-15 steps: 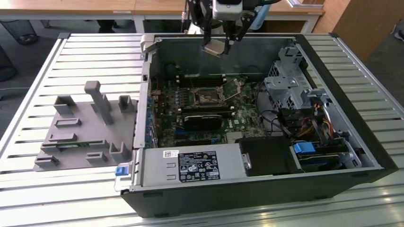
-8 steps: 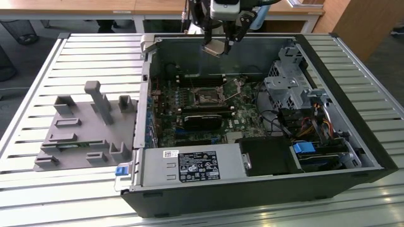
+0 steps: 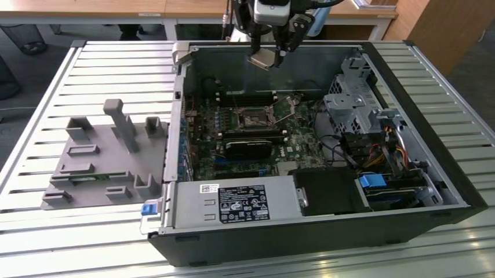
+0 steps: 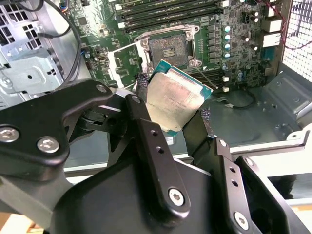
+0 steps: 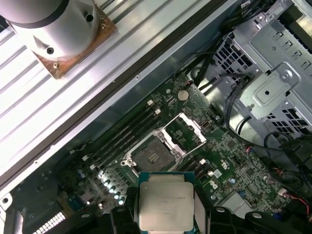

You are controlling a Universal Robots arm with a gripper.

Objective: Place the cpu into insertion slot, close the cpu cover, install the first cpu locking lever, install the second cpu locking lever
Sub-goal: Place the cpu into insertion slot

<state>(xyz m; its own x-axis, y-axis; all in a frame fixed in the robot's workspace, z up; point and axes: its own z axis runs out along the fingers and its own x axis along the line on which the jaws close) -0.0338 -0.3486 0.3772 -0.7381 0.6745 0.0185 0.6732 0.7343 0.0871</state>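
Observation:
My gripper (image 3: 267, 57) hangs high over the back of the open computer case and is shut on the cpu (image 3: 262, 58), a small square chip with a silver top. In the second wrist view the cpu (image 4: 173, 100) (image 5: 165, 200) sits tilted between the black fingers (image 4: 141, 117). Below it on the green board, the insertion slot (image 3: 253, 120) (image 4: 168, 47) (image 5: 152, 154) lies bare, a dark square in a silver frame. The cpu cover (image 4: 124, 63) (image 5: 187, 129) stands swung open beside the slot. A thin locking lever (image 4: 207, 73) sticks out next to the socket.
A black heatsink block (image 3: 247, 147) lies on the board just in front of the slot, and long memory slots (image 3: 243, 95) run behind it. A drive cage with cables (image 3: 352, 107) is at the exterior view's right, the power supply (image 3: 232, 202) in front. A grey fixture (image 3: 104, 156) stands outside the case.

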